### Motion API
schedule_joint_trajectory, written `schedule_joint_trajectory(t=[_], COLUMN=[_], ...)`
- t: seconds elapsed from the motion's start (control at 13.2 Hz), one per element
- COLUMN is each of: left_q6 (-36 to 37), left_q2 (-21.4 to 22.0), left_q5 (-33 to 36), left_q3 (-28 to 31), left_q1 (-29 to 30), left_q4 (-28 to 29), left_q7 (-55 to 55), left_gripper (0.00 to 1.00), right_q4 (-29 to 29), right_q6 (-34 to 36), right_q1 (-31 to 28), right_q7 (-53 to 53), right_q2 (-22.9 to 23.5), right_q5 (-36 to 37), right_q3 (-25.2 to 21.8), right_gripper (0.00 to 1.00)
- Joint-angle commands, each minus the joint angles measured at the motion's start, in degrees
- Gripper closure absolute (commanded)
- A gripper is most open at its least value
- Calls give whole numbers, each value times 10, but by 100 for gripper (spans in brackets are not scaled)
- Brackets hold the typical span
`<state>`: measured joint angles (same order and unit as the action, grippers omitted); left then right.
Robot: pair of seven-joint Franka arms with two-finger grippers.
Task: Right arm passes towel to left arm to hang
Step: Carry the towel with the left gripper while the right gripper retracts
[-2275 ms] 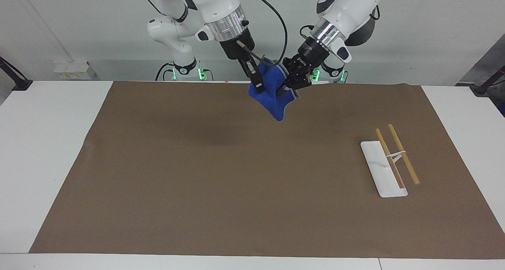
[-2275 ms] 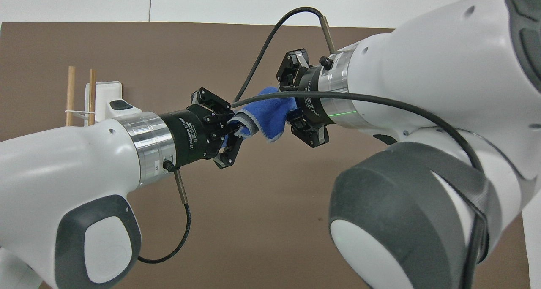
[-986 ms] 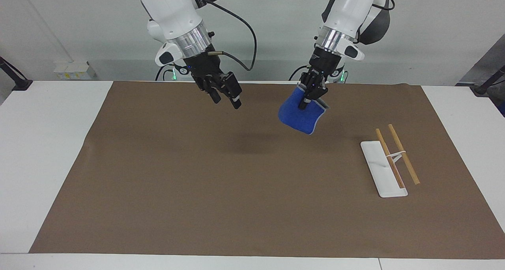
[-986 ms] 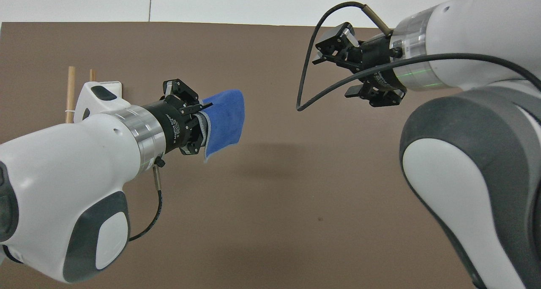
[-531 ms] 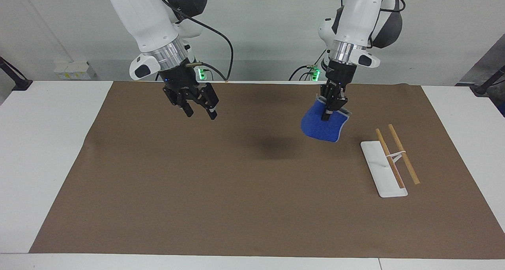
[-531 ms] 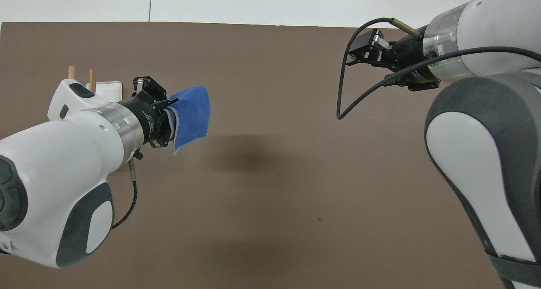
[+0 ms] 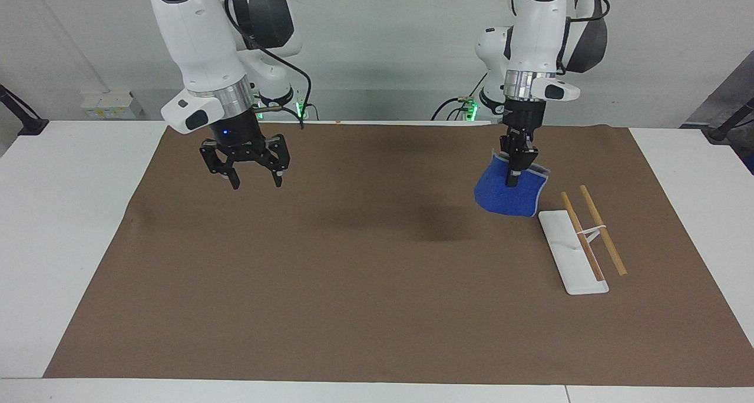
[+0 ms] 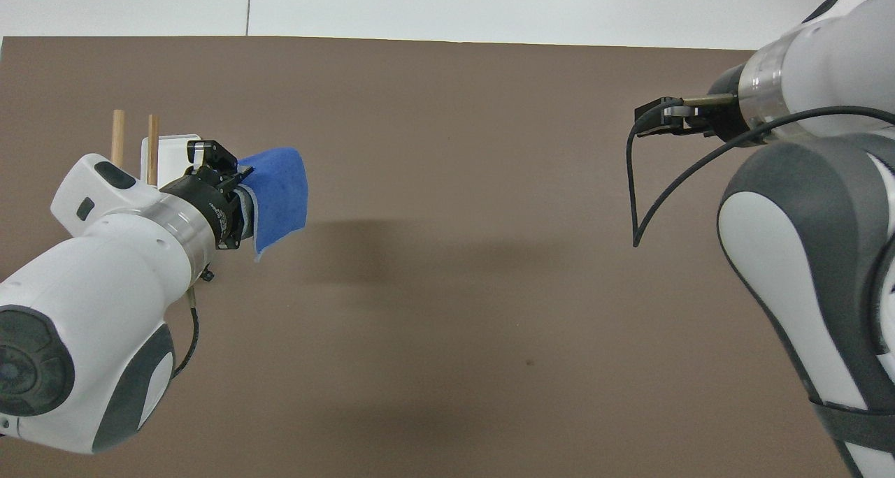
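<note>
The bright-blue towel (image 7: 508,197) (image 8: 281,188) hangs in the air from my left gripper (image 7: 511,182) (image 8: 241,184), which is shut on its upper edge. The cloth droops over the brown mat, close beside the end of the white tray (image 7: 564,244) that lies nearer to the robots. My right gripper (image 7: 255,183) is up in the air over the mat toward the right arm's end of the table, pointing down, open, with nothing between its fingers. The overhead view shows only part of the right gripper (image 8: 661,120).
A brown mat (image 7: 353,309) covers most of the white table. On the white tray (image 8: 162,158) two wooden rods (image 7: 601,229) (image 8: 117,137) stand raised, tied by a white band. The right arm's black cable (image 8: 640,191) loops below its wrist.
The left arm has carried the towel away from the middle toward the tray and lower. The right arm, having let go, has swung back to its own end and now points straight down.
</note>
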<state>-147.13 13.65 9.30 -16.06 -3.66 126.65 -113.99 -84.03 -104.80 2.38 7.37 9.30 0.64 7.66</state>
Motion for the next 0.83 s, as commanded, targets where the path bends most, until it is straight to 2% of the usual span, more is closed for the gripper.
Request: schedule_joint_trajectory(t=[0.0,0.3,0.46,0.76], left_q6=[-34,-69,-99,-145], left_q2=[23,14,13,-23], left_q5=[35,80,81,104], left_q3=[-4,-5,-5,-4], left_q1=[28,76,106,146], left_q4=[44,55,63,66], left_q7=[-7,-9,-9,-9], left_gripper=[100,100,100,100], right_q4=[-18,-4,14,47], right_q6=[0,41,70,132], right_q1=[-12,-12,-14,-31], right_q7=[-39,-39,-63,-111], right_q2=[-16,-13,-12,-12], right_q5=[35,49,66,70], right_q3=[6,6,6,2], right_gripper=[15,16,16,16])
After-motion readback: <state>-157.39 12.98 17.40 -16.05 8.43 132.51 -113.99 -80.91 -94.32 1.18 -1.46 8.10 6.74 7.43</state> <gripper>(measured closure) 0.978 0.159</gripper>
